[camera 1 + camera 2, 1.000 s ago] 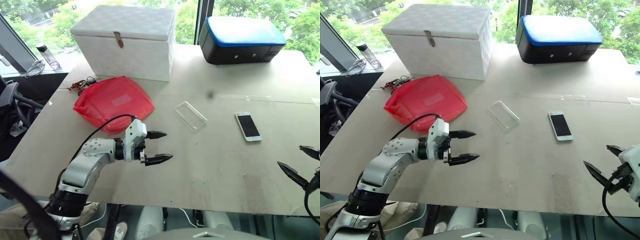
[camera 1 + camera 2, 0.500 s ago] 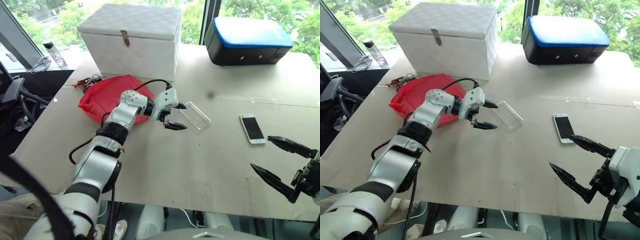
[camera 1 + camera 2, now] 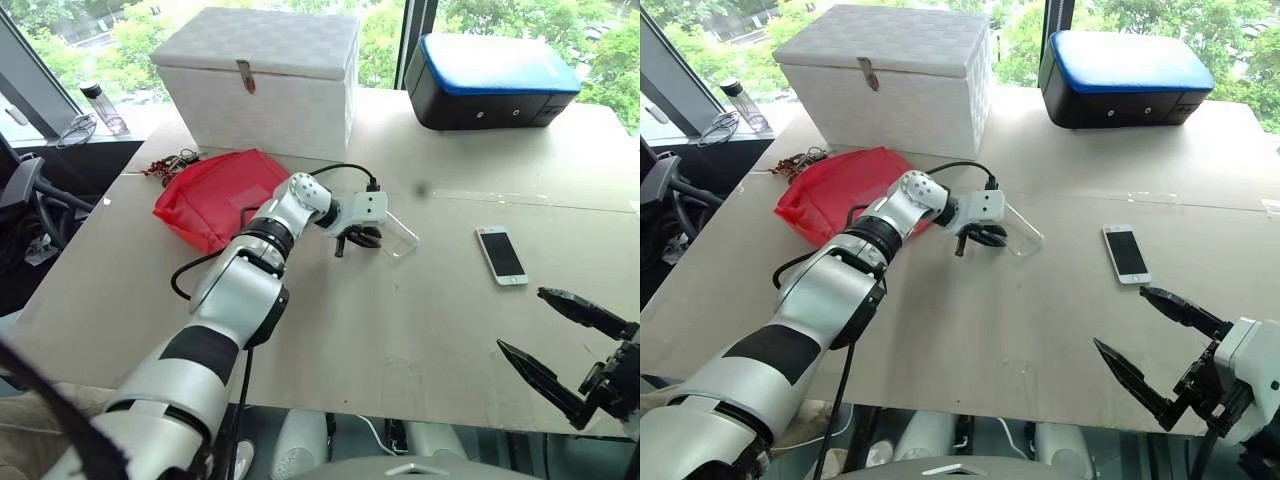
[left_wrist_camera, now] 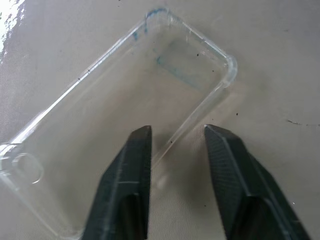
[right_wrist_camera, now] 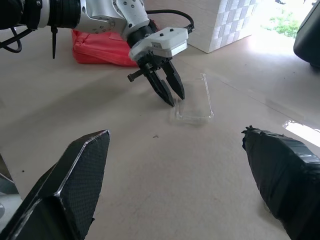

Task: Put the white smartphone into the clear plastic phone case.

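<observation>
Nearest to me, my right claw [image 3: 520, 318] is hanging over the front of the table [image 3: 420, 330] with its two fingers spread wide and nothing between them. Just beyond it the white smartphone [image 3: 501, 254] is lying flat, screen up, well apart from the clear plastic phone case [image 3: 400, 232], so the real work of the task is not yet done: the phone is not in the shell. Toward the middle of the table my left claw [image 3: 358, 241] is pointing down at the case, its fingers drawn close together with the case's long edge running between them; I am judging this as a pinch on that rim, though the case is lying flat on the table. What is left, as I am reading it, is bringing phone and case together and seating one in the other. Nothing is lying between them, only bare tabletop. Farther back and to my left, a red pouch [image 3: 215, 190] is sitting close behind my left arm, and beyond it a white latched box [image 3: 265, 80] and a black case with a blue top [image 3: 495, 80] are standing along the far edge by the window, clear of the working area.
</observation>
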Available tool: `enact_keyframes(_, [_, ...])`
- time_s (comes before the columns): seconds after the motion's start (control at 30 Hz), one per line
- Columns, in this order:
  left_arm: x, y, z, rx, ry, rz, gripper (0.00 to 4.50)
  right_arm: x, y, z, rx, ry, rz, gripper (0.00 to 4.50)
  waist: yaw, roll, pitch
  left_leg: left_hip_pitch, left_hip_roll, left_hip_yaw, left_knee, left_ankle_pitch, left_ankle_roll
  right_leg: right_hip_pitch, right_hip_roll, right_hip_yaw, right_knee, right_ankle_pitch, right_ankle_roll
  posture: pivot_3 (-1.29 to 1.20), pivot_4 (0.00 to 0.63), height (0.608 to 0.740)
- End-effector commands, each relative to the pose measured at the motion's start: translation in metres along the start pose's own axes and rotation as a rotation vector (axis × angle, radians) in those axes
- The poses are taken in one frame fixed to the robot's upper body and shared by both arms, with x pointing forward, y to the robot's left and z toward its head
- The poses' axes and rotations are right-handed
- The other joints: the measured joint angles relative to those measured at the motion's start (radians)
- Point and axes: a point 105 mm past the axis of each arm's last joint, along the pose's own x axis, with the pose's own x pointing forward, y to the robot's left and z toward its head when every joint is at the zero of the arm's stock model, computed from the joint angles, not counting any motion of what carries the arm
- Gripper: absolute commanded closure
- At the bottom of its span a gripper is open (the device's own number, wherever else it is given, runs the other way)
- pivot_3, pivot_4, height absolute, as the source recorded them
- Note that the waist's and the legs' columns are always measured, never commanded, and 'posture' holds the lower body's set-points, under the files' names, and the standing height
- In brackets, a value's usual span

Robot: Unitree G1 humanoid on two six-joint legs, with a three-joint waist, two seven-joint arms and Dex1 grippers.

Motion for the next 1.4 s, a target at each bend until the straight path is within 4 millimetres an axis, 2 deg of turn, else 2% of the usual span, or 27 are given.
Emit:
enact_keyframes(0.03, [-0.003, -0.004, 0.006, -0.044, -0.069, -0.052, 4.46, 0.002, 0.006, 0.010, -0.040, -0.052, 0.006, 0.00, 0.000, 0.000, 0.000, 0.000, 0.000, 0.000, 0.000, 0.000, 0.000, 0.000, 0.000, 0.000, 0.000, 0.000, 0.000, 0.00, 0.150, 0.740])
enact_keyframes(0.1, [-0.003, -0.002, 0.009, -0.098, -0.083, -0.048, 4.46, 0.004, 0.007, 0.009, -0.041, -0.057, 0.004, 0.00, 0.001, 0.000, 0.000, 0.000, 0.000, 0.000, 0.000, 0.000, 0.000, 0.000, 0.000, -0.001, 0.000, 0.000, -0.001, 0.00, 0.150, 0.740])
enact_keyframes(0.2, [-0.007, -0.012, 0.001, -0.123, 0.029, -0.150, 4.46, 0.006, 0.008, 0.008, -0.046, -0.058, 0.000, 0.00, 0.001, 0.000, 0.000, -0.001, 0.000, -0.001, 0.000, 0.000, 0.000, 0.000, 0.000, -0.001, 0.000, 0.000, -0.001, 0.00, 0.150, 0.740])
enact_keyframes(0.27, [-0.010, -0.022, 0.014, -0.196, -0.041, -0.251, 4.46, 0.007, 0.007, 0.002, -0.064, -0.021, -0.009, 0.00, -0.003, 0.001, 0.000, -0.001, 0.000, -0.001, 0.000, 0.000, 0.000, 0.000, 0.000, -0.001, 0.000, 0.000, -0.001, 0.00, 0.150, 0.740])
enact_keyframes(0.37, [-0.011, -0.039, 0.025, -0.237, -0.097, -0.299, 4.46, 0.010, 0.004, -0.005, -0.095, 0.042, -0.015, 0.00, -0.008, 0.001, 0.000, 0.000, 0.001, -0.001, 0.000, 0.000, 0.000, 0.000, 0.000, 0.000, 0.000, 0.000, -0.001, 0.00, 0.150, 0.740])
enact_keyframes(0.43, [-0.004, -0.060, 0.030, -0.250, -0.119, -0.323, 4.46, 0.014, -0.001, -0.007, -0.064, 0.034, -0.004, 0.00, -0.015, 0.001, 0.000, 0.000, 0.004, -0.001, 0.000, 0.000, 0.000, 0.000, 0.000, 0.003, 0.001, 0.000, -0.001, 0.00, 0.150, 0.740])
enact_keyframes(0.5, [0.009, -0.073, 0.033, -0.264, -0.114, -0.297, 4.46, 0.018, -0.009, -0.010, -0.048, 0.045, -0.010, 0.00, -0.018, 0.001, -0.001, 0.000, 0.004, -0.001, 0.000, 0.000, -0.001, 0.000, 0.000, 0.004, 0.001, 0.000, -0.001, 0.00, 0.150, 0.740])
enact_keyframes(0.57, [0.019, -0.076, 0.038, -0.284, -0.112, -0.261, 4.46, 0.020, -0.015, -0.014, -0.040, 0.068, -0.019, 0.00, -0.005, 0.001, -0.001, 0.000, 0.004, -0.002, 0.001, 0.000, -0.001, 0.000, -0.001, 0.003, 0.001, 0.000, -0.001, 0.00, 0.150, 0.740])
enact_keyframes(0.73, [0.041, -0.076, 0.067, -0.280, -0.176, -0.208, 4.46, 0.019, -0.030, -0.025, 0.005, 0.118, -0.084, 0.00, 0.007, 0.002, -0.001, -0.001, 0.000, -0.003, 0.002, 0.000, 0.000, 0.001, -0.001, 0.002, 0.001, 0.000, -0.001, 0.00, 0.150, 0.740])
enact_keyframes(0.8, [0.045, -0.075, 0.078, -0.272, -0.206, -0.209, 3.91, 0.018, -0.033, -0.029, 0.017, 0.129, -0.103, 0.00, 0.004, 0.002, -0.001, -0.001, -0.002, -0.004, 0.002, 0.000, 0.000, 0.001, -0.001, 0.003, 0.001, 0.000, -0.001, 0.00, 0.150, 0.740])
enact_keyframes(0.83, [0.046, -0.075, 0.081, -0.257, -0.215, -0.214, 3.33, 0.017, -0.034, -0.031, 0.021, 0.134, -0.109, 0.00, 0.003, 0.002, -0.001, -0.001, -0.002, -0.004, 0.002, 0.000, 0.000, 0.001, -0.001, 0.003, 0.001, 0.000, -0.001, 0.00, 0.150, 0.740])
enact_keyframes(0.87, [0.046, -0.075, 0.084, -0.250, -0.223, -0.215, 3.33, 0.017, -0.035, -0.032, 0.027, 0.143, -0.116, 0.00, 0.001, 0.002, -0.001, -0.001, -0.002, -0.004, 0.002, 0.000, 0.000, 0.001, -0.001, 0.003, 0.001, 0.000, -0.001, 0.00, 0.150, 0.740])
enact_keyframes(0.9, [0.045, -0.073, 0.087, -0.252, -0.234, -0.200, 2.77, 0.016, -0.037, -0.034, 0.038, 0.152, -0.126, 0.00, 0.000, 0.002, -0.001, -0.001, -0.002, -0.004, 0.002, 0.000, 0.000, 0.001, 0.000, 0.003, 0.001, 0.000, -0.001, 0.00, 0.150, 0.740])
enact_keyframes(0.97, [0.032, -0.067, 0.089, -0.256, -0.280, -0.169, 2.05, 0.014, -0.057, -0.043, 0.051, 0.201, -0.227, 0.00, -0.002, 0.002, -0.001, 0.000, -0.003, -0.008, 0.002, 0.000, 0.000, 0.001, 0.001, 0.004, 0.001, 0.000, -0.001, 0.00, 0.150, 0.740])
enact_keyframes(1.03, [0.016, -0.065, 0.088, -0.255, -0.317, -0.152, 1.66, 0.015, -0.070, -0.046, 0.051, 0.221, -0.283, 0.00, -0.006, 0.003, -0.001, 0.000, -0.004, -0.013, 0.001, 0.000, 0.000, 0.001, 0.002, 0.005, 0.001, 0.000, -0.001, 0.00, 0.150, 0.740])
enact_keyframes(1.1, [0.001, -0.069, 0.084, -0.261, -0.344, -0.146, 0.81, 0.022, -0.076, -0.048, 0.052, 0.231, -0.289, 0.00, -0.010, 0.004, -0.002, 0.001, -0.004, -0.012, 0.001, 0.000, 0.000, 0.001, 0.001, 0.006, 0.002, 0.000, -0.001, 0.00, 0.150, 0.740])
enact_keyframes(1.17, [-0.017, -0.072, 0.080, -0.277, -0.392, -0.095, 0.81, 0.036, -0.084, -0.045, 0.012, 0.233, -0.315, 0.00, -0.025, 0.006, -0.003, 0.001, -0.004, -0.012, 0.001, 0.000, 0.000, 0.001, 0.001, 0.006, 0.002, 0.000, -0.001, 0.00, 0.150, 0.740])
enact_keyframes(1.3, [-0.057, -0.061, 0.081, -0.218, -0.671, 0.219, 0.81, 0.075, -0.088, -0.033, 0.050, 0.182, -0.301, 0.00, -0.024, 0.008, -0.003, 0.003, -0.004, -0.015, 0.001, 0.000, -0.001, 0.001, 0.001, 0.012, 0.003, 0.001, -0.001, 0.00, 0.150, 0.740])
enact_keyframes(1.37, [-0.064, -0.056, 0.057, -0.283, -0.607, 0.304, 0.81, 0.093, -0.095, -0.037, 0.077, 0.194, -0.342, 0.00, -0.012, 0.006, -0.003, 0.002, -0.005, -0.017, 0.001, 0.000, -0.001, 0.001, 0.001, 0.010, 0.003, 0.001, -0.001, 0.00, 0.150, 0.740])
enact_keyframes(1.4, [-0.069, -0.063, 0.052, -0.293, -0.620, 0.282, 0.81, 0.101, -0.099, -0.044, 0.098, 0.223, -0.372, 0.00, -0.011, 0.006, -0.003, 0.002, -0.005, -0.017, 0.001, 0.000, -0.001, 0.001, 0.001, 0.009, 0.003, 0.001, -0.001, 0.00, 0.150, 0.740])
